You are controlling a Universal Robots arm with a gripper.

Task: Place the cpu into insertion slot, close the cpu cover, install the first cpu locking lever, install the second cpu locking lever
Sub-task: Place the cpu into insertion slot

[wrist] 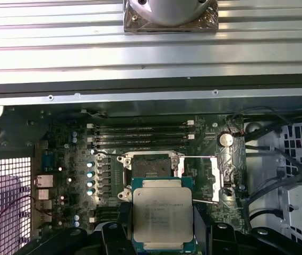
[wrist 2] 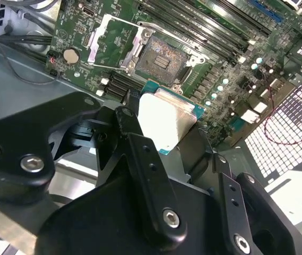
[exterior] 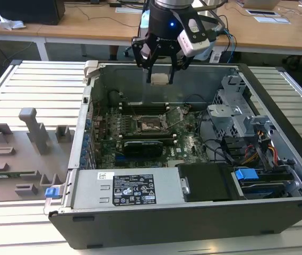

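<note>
The cpu (wrist: 162,218), a small flat square chip with a pale silvery-grey metal top and a green edge, is up in the air, pinched by its sides in the black multi-link gripper (exterior: 161,79). The fingers (wrist 2: 135,143) are drawn in narrow against the chip's edges, and the metal top is on show in both wrist views. In the exterior view it hangs above the open dark grey computer case (exterior: 193,218), about level with the case's upper rim and close to the far wall.

Down below, well apart from the chip, there's the insertion slot (wrist: 152,167), a square black socket with a metal rim set in the green motherboard (wrist: 60,154). Its contact field lies exposed. The silvery metal cover frame (wrist: 204,178) is swung open and lies off to one side of the socket. Long black memory slots (wrist: 140,133) run just beside the socket.

Elsewhere in the case, a silver power supply box (exterior: 129,188) with a white label sits along the near wall. The case rests on a grey slatted table (exterior: 34,85), with a grey moulded fixture tray (exterior: 18,154) at the exterior view's left.
</note>
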